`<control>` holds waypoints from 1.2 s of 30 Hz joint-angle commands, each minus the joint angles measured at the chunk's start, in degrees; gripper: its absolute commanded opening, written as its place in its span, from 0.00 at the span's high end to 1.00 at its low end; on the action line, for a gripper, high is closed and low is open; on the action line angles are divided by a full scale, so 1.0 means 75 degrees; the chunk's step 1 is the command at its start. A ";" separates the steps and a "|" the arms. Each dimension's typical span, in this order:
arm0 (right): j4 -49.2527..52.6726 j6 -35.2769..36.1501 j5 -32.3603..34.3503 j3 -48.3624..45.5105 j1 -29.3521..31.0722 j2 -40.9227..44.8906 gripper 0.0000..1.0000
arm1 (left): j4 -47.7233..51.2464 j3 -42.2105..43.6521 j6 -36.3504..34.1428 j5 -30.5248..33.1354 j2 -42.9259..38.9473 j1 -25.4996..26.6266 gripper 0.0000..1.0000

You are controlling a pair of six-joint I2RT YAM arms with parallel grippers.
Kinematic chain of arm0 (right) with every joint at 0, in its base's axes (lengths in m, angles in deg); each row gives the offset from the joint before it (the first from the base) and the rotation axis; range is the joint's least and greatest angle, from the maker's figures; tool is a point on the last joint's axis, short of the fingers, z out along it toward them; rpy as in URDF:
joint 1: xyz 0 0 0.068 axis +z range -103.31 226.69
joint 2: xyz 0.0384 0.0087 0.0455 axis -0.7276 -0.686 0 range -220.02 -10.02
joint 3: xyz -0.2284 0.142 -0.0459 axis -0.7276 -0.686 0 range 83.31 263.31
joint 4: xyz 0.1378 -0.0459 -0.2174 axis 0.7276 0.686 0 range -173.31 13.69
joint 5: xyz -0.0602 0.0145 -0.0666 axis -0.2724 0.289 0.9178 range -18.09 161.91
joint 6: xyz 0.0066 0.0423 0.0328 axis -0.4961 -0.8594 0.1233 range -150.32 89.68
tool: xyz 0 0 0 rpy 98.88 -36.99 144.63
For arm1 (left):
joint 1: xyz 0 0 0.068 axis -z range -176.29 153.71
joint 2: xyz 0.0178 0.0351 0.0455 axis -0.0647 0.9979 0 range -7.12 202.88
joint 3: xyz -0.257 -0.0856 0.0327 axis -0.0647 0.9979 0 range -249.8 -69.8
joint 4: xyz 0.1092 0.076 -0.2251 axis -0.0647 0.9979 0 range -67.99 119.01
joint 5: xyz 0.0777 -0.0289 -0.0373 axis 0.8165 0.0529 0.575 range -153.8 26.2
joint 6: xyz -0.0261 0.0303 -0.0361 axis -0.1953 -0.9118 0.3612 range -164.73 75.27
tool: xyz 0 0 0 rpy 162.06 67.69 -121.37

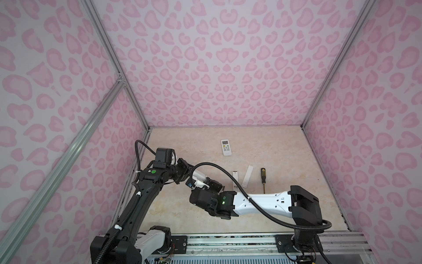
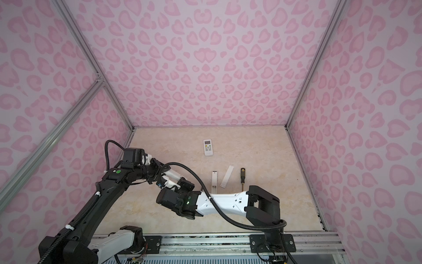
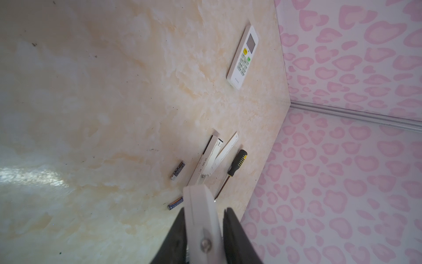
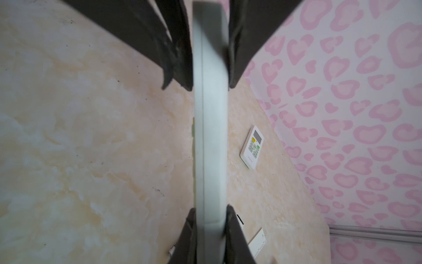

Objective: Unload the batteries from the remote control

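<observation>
A long white remote control hangs on edge above the table, held at both ends. My right gripper is shut on one end. My left gripper grips the other end, its fingers flanking the remote's sides. In both top views the two grippers meet left of the table's middle, and the arms partly hide the held remote there. Two batteries lie loose on the table in the left wrist view: a dark one and a bluish one beside my left fingers.
A white remote with a screen lies toward the back. A slim opened white remote, its loose cover and a black-and-yellow screwdriver lie right of the grippers. Pink patterned walls enclose the table on three sides.
</observation>
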 commanded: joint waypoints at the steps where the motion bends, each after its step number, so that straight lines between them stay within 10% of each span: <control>1: -0.0345 0.0309 0.0313 -0.0061 0.0063 0.0061 0.94 | -0.0267 0.0022 0.0000 -0.0288 -0.0041 -0.0020 0.78; 10: -0.0488 -0.0018 -0.0057 -0.0225 0.0106 0.0581 0.52 | -0.0623 0.0044 -0.0198 -0.0442 -0.0052 -0.0075 0.96; 18: -0.0660 -0.1478 -0.0817 -0.0904 -0.0076 0.1766 0.47 | -0.1534 0.0307 -0.1098 -0.0380 -0.0149 -0.0345 0.96; 30: -0.2476 -0.6227 -0.6682 -0.2514 -0.3027 0.3133 0.47 | -0.5073 0.1916 -0.0999 -0.0778 -0.1521 -0.0380 0.96; 36: -0.3233 -0.7079 -0.7884 -0.2556 -0.3419 0.2874 0.47 | -0.6173 0.2280 -0.0509 -0.0893 -0.1923 -0.0380 0.96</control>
